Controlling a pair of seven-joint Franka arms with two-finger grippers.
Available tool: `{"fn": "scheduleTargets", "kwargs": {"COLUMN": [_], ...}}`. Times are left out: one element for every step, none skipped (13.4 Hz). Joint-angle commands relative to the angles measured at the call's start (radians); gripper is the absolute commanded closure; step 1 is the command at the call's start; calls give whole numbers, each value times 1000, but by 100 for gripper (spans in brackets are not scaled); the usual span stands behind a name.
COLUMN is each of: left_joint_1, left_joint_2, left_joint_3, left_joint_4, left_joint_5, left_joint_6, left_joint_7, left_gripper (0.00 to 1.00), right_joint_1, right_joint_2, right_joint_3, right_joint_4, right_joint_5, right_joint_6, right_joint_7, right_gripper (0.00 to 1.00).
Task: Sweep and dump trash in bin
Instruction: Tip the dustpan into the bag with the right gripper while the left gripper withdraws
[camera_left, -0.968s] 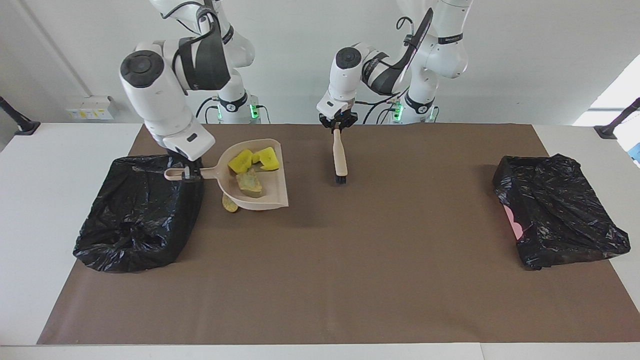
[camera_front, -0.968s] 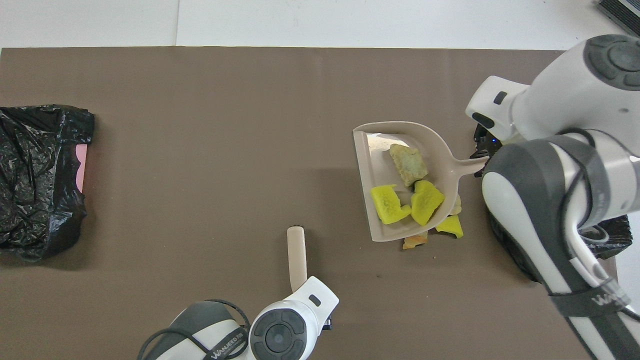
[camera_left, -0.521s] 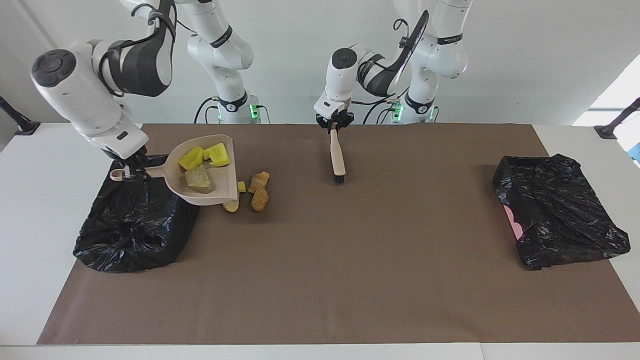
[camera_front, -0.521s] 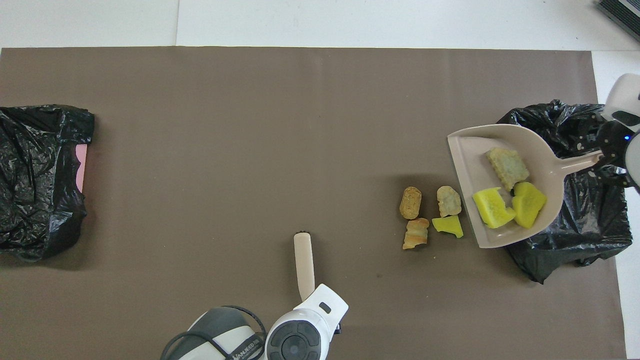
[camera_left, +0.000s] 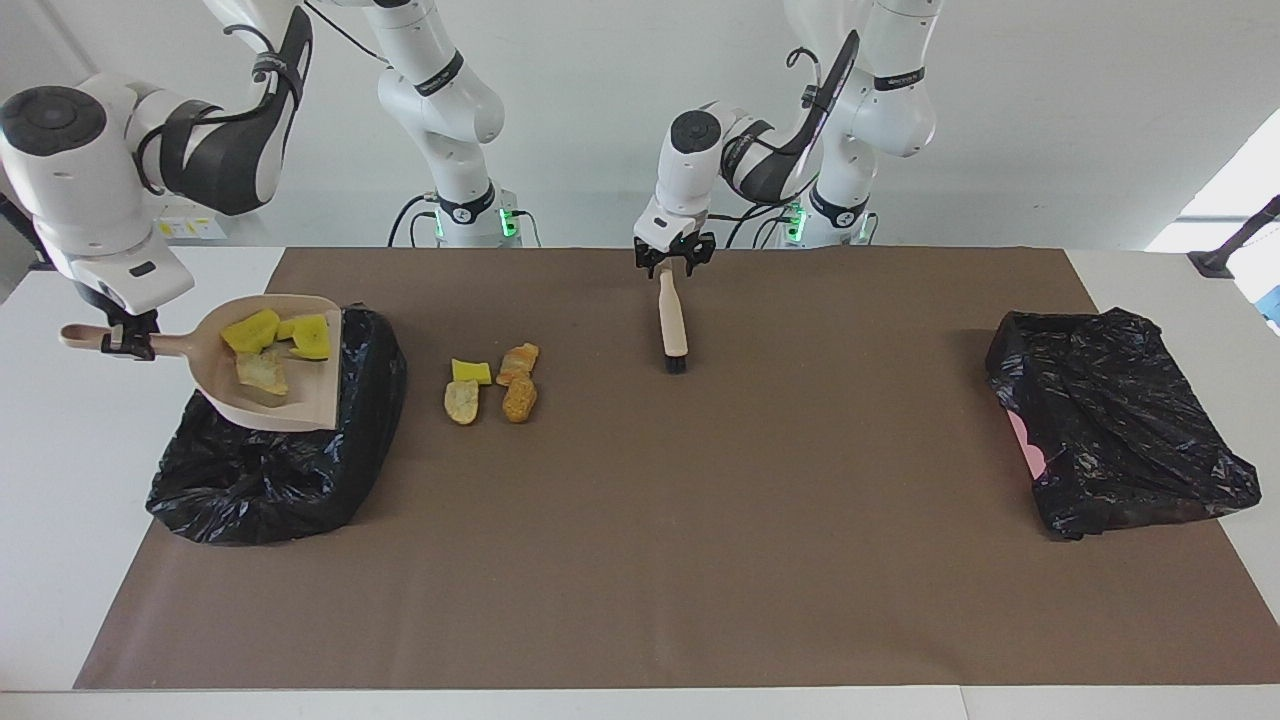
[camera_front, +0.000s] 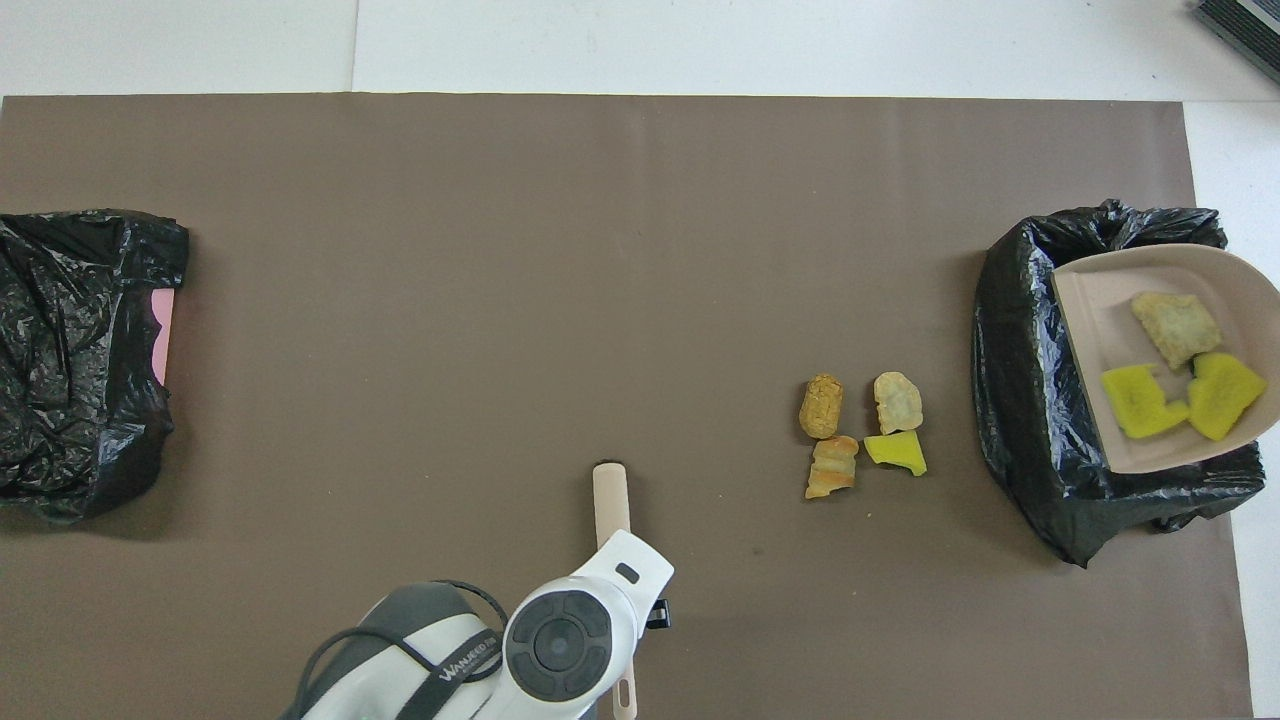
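Three light, spongy lumps of trash ride loose in the dustpan over the bin, its handle pinched in your right gripper. Four pieces lie on the mat. Left gripper is releasing the brush; tip gently.

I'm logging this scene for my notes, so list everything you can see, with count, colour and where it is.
Trash lumps in dustpan: three, two yellow, one tan.
Trash lumps on mat: four, one yellow, three tan to orange-brown, between bin and brush.
Dustpan: one, beige, over the bin at the right arm's end.
Bins: two, black-bagged, one at each end.
Brush: one, beige, black bristles.
Mat: one, brown.
Right pincer: on dustpan handle.
Left pincer: open, at brush handle.
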Motion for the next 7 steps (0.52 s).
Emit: {"fn": "scheduleTargets", "kwargs": {"left_joint_1": [139,186,232,272,306,357,400], "left_joint_2": [3,6,9,12,15,24,26], "left_joint_3": [4,4,4,3,3,3,3], "left_joint_4": [46,46,45,45,45,45,45], "left_joint_5": [17,19,20,43,65,75,77], "left_joint_6": [-75,-74,-74,-74,-76,-74,-74], "left_joint_7": [72,97,121,143,158,193,233], "left_gripper": [0,0,0,0,0,0,0], "right_joint_1": [22,40,43,50,71,79,100], "right_joint_2": [-58,-60,-60,-66,-67,-75,-81], "right_joint_3": [4,4,6,4,4,6,6], "right_joint_4": [-81,-81,-80,-80,-77,-78,-78], "right_joint_5": [-132,-194,-243,-283,-340,-386,-403], "right_joint_6": [13,-3,-23,-43,-65,-86,-109], "right_joint_7": [145,190,216,222,222,222,222], "right_gripper": [100,100,100,100,100,100,100]}}
